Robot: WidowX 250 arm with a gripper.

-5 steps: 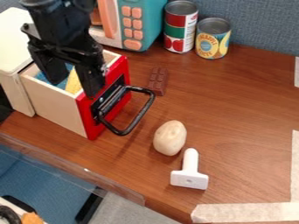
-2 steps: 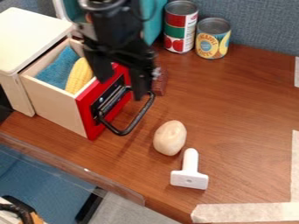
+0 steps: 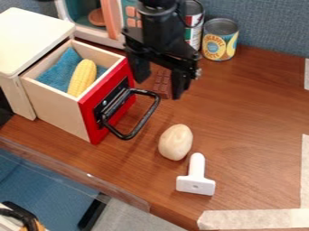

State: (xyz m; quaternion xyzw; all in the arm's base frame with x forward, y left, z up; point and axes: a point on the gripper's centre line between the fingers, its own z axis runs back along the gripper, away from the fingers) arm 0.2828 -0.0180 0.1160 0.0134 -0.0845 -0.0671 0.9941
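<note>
The black gripper hangs over the brown chocolate bar, its two fingers apart with the bar showing between them. Left of it stands the pulled-out drawer with a red front and a black loop handle. Inside the drawer a yellow corn cob lies on a blue cloth. A pale, potato-like oval rests on the table in front of the handle. Just below that oval is a white T-shaped tool.
Behind the arm stand a toy microwave, a red-and-green can and a yellow-labelled can. The white cabinet top is at upper left. Pale tape marks the wooden table's front right, and a clear strip lines its front left edge.
The gripper has moved right, from over the drawer to over the chocolate bar, uncovering the corn and blue cloth. The objects on the table have stayed put.
</note>
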